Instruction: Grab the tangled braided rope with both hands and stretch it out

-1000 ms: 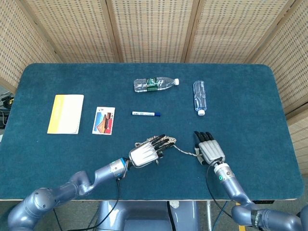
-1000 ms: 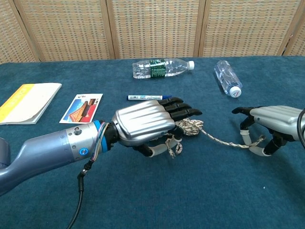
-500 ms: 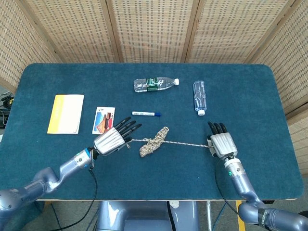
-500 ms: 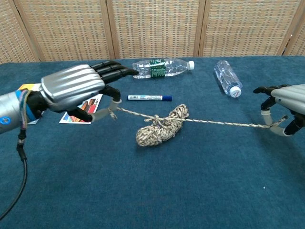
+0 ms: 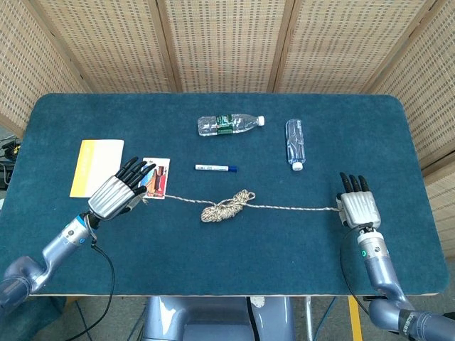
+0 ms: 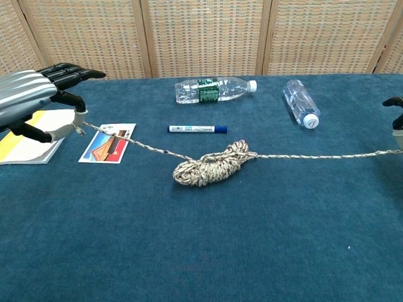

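Note:
The braided rope (image 5: 226, 207) (image 6: 211, 166) lies across the blue table, its middle still a tangled bundle. One strand runs left to my left hand (image 5: 119, 193) (image 6: 33, 104), which pinches that end just above the picture card. The other strand runs right to my right hand (image 5: 357, 206), which holds its end near the table's right side. In the chest view only a fingertip of the right hand (image 6: 397, 113) shows at the frame's edge. Both strands look taut and nearly straight.
Behind the rope lie a blue marker (image 5: 215, 168), a green-labelled water bottle (image 5: 230, 124) and a second clear bottle (image 5: 296, 143). A picture card (image 5: 154, 177) and a yellow booklet (image 5: 97, 168) sit at the left, under and beside my left hand.
Both hands moved apart, left hand far to the left and right hand to the right. The rope drew out from a clump between them into two long taut strands with a smaller bundle.

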